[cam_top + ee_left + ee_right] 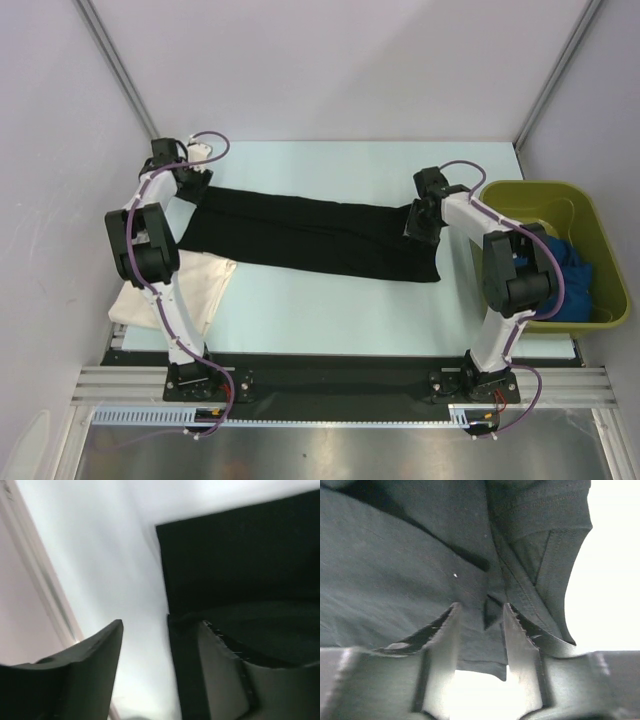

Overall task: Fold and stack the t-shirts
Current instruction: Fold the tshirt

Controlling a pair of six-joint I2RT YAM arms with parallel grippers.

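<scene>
Top external shows the black t-shirt folded into a long strip.

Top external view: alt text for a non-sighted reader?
A black t-shirt, folded into a long band, lies across the table with the left pincer and right pincer at its ends. A cream t-shirt lies near-left; a blue t-shirt sits in the bin.

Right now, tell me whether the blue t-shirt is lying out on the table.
No, the blue t-shirt sits bunched inside the olive-green bin at the right, not out on the table.
</scene>
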